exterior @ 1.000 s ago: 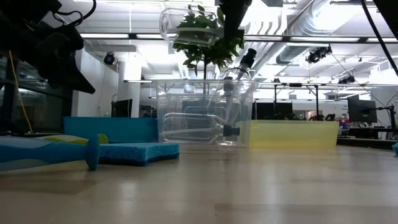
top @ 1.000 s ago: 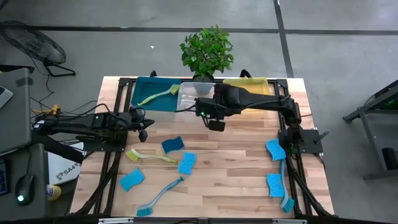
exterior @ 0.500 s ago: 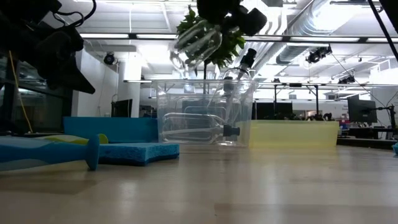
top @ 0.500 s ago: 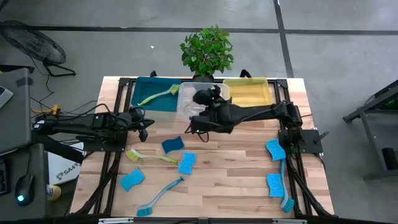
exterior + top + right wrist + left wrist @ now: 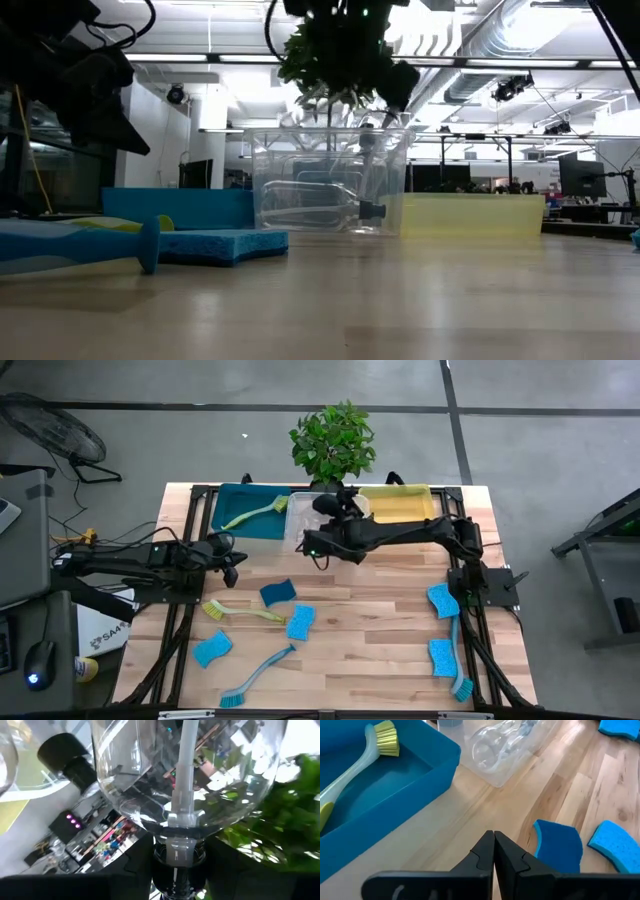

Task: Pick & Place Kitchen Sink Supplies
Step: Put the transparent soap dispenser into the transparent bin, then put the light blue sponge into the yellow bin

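Note:
My right gripper [image 5: 333, 510] hangs over the clear bin [image 5: 300, 525] at the table's far middle, shut on a clear plastic bottle [image 5: 185, 780]. In the low view the gripper [image 5: 345, 60] is a dark mass above the bin [image 5: 325, 180], in front of the plant. Another clear bottle [image 5: 320, 205] lies on its side on the bin's floor; a black pump top [image 5: 65, 755] shows beside the held one. My left gripper [image 5: 494, 850] is shut on nothing, above the table's left side [image 5: 232, 565] near the teal bin [image 5: 245, 510]. My right gripper pinches the bottle's neck [image 5: 175, 852], just below its rounded shoulder, between its two fingers [image 5: 135, 867]. The fingers come about level from the table's near side. The bottle's body reaches out beyond the fingertips, lifted clear above the clear bin. The gripper hides its pump top.
A yellow-green brush [image 5: 255, 512] lies in the teal bin. The yellow bin [image 5: 400, 505] sits right of the clear one, the potted plant [image 5: 333, 442] behind them. Blue sponges [image 5: 278, 592] [image 5: 300, 621] [image 5: 212, 649] and brushes [image 5: 243, 612] [image 5: 255, 678] lie mid-table; more sponges [image 5: 443, 600] at the right.
My right gripper has shifted toward the far edge while its wrist rolled. The bottle, which lay level high above the bin, has tipped and swung round with it. The left gripper has kept its place.

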